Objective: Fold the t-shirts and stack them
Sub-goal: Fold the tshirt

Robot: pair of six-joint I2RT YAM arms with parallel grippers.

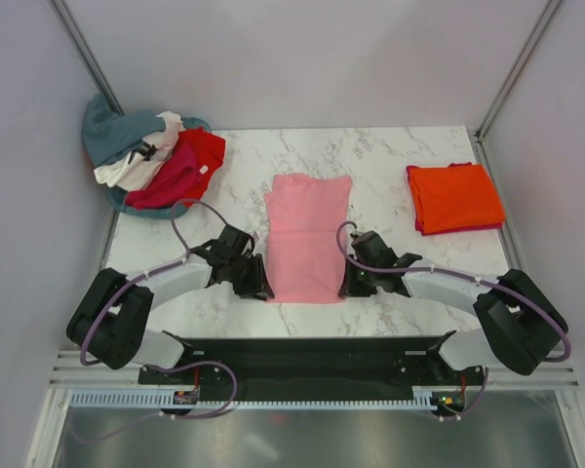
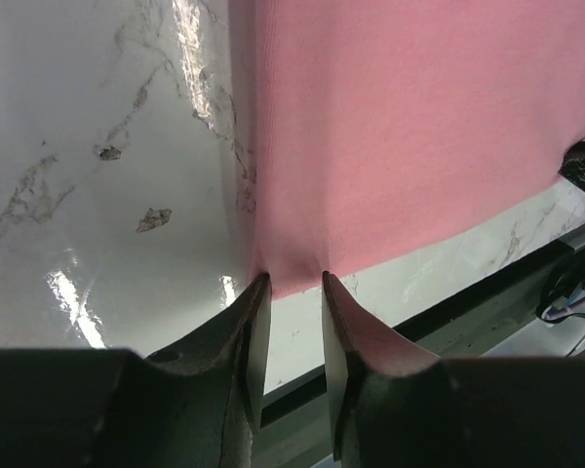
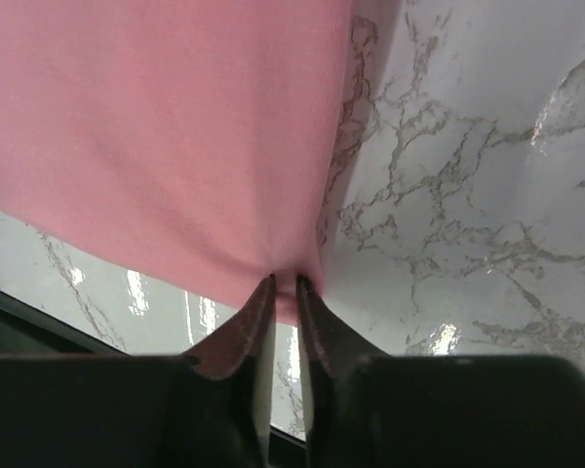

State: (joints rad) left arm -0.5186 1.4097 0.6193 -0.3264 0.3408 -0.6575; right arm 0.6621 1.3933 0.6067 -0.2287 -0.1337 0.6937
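On the worktop (image 1: 390, 156) we find the spread t-shirt (image 1: 307, 239) lying in the middle, just ahead of the two arms. Its near left corner sits between the fingers of the left hand (image 1: 256, 276), its near right corner between those of the right hand (image 1: 349, 278). The folded t-shirt (image 1: 455, 198) lies to its right, well apart. The heap of t-shirts (image 1: 156, 156) sits at the far left corner.

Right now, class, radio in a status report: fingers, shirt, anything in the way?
Left gripper, right gripper: fingers part open at near corners of pink t-shirt. Shirt flat, mid-table. Orange t-shirt, shirt pile apart, not in the way.
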